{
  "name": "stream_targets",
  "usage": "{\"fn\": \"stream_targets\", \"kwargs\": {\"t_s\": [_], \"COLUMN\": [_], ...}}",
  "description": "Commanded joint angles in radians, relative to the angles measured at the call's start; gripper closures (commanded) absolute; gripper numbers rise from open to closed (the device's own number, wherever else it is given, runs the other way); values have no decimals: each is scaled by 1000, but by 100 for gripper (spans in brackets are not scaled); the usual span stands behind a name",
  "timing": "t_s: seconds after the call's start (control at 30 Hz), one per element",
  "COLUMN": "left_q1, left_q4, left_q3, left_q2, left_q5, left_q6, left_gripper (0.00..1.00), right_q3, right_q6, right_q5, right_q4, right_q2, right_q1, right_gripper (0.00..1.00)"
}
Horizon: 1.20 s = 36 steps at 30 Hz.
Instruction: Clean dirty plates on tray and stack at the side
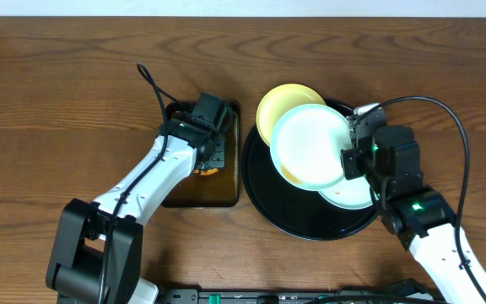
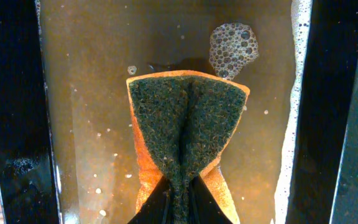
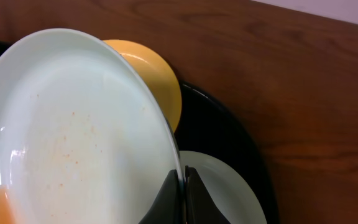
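My right gripper [image 1: 350, 158] [image 3: 183, 177] is shut on the rim of a pale mint-blue plate [image 1: 309, 145] [image 3: 73, 137], holding it tilted above the black tray [image 1: 310, 224] [image 3: 229, 124]. That plate carries faint orange specks and an orange smear at its lower edge. A pale yellow plate [image 1: 283, 103] [image 3: 157, 81] leans behind it at the tray's far rim. Another mint-blue plate [image 1: 354, 196] [image 3: 222, 193] lies on the tray under the gripper. My left gripper [image 1: 209, 150] [image 2: 180, 186] is shut on a folded green-and-orange sponge [image 2: 185, 124].
The sponge hangs over a dark rectangular pan [image 1: 184, 192] [image 2: 17, 124] of brown soapy water with a patch of foam [image 2: 232, 50], left of the tray. Bare wooden table [image 1: 57, 101] lies all around. A cable [image 1: 152, 84] loops behind the left arm.
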Motion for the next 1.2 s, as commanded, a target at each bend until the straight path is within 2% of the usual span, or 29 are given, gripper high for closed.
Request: {"fn": "stream_targets", "kwargs": {"t_s": [0.0,0.13,0.33,0.5,0.63,0.87,1.0,1.17], "left_q1": [2,2,2,2,2,2,2,2], "left_q4": [0,0,0,0,0,-1,-1,-1], "left_q3": [0,0,0,0,0,0,0,0], "left_q2": [-2,-2,-2,-2,-2,-2,-2,-2], "left_q5": [-2,-2,-2,-2,-2,-1,-1,-1], "left_q6": [-6,-6,-6,-6,-6,-6,-6,-6], "left_gripper": [92,91,91,91,91,91,91,91], "right_q3": [23,23,23,23,23,23,23,23], "right_q6": [-23,-19,60,237,356,469,481,495], "right_q5": [93,147,312,476,460,332,241,235], "right_q4": [-3,-3,0,-47,-103,-148,-153,-182], "right_q2": [-12,-12,-12,-11,-6,20,41,100], "right_q1": [23,22,11,-62,-175,-409,-537,-647], "right_gripper": [99,99,99,99,99,99,99,99]}}
